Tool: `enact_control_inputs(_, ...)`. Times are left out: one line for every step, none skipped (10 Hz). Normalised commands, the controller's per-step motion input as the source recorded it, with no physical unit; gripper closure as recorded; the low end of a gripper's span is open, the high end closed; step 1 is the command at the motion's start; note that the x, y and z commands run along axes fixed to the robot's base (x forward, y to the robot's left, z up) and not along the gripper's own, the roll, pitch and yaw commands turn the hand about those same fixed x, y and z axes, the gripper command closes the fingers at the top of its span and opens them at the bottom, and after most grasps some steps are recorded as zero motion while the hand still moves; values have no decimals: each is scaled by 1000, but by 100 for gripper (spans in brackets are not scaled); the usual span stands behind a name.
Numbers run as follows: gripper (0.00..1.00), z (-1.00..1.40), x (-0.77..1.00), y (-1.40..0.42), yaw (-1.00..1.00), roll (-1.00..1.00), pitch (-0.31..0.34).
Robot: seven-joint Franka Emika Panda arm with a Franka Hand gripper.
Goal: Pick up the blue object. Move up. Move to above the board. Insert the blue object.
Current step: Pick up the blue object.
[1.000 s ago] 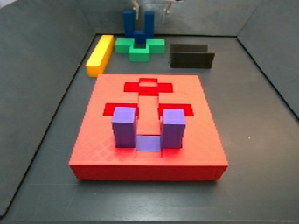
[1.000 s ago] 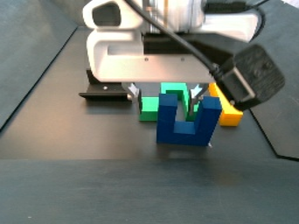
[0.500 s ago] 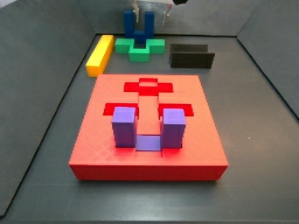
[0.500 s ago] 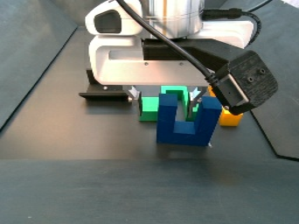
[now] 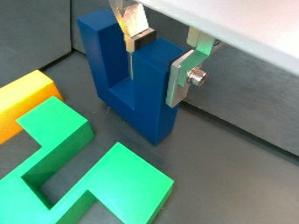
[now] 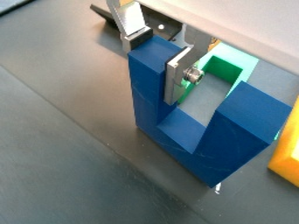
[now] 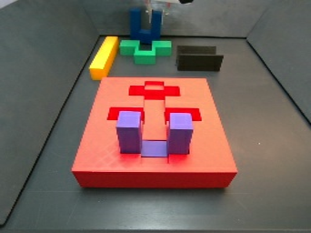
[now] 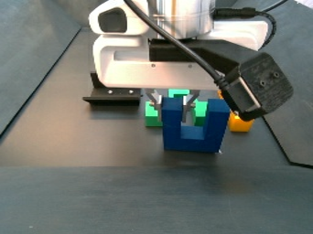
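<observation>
Evidently we had our pincer straddling one prong of the dark blue U-shaped block, resting on the floor far from the large red slotted board, with lifting and insertion remaining.

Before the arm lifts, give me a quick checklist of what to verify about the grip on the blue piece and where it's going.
1. The gripper straddles one prong of the blue object: ok, one silver finger on each side in both wrist views.
2. Jaws fully clamped on the prong: ok, the finger pads press against both sides.
3. Blue object upright on the floor: ok in a side view.
4. Green block apart from the blue object: ok, a gap shows.
5. The board has free recesses: cannot tell which fits; a purple block fills one.
</observation>
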Motion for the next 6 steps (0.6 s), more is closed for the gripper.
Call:
enact_control_inputs(100, 0, 0, 0, 0, 0, 0)
enact_control_inputs(100, 0, 0, 0, 0, 0, 0)
enact_control_inputs(100, 0, 0, 0, 0, 0, 0)
enact_control_inputs(100, 0, 0, 0, 0, 0, 0)
enact_control_inputs(100, 0, 0, 0, 0, 0, 0)
enact_control_inputs(100, 0, 0, 0, 0, 0, 0)
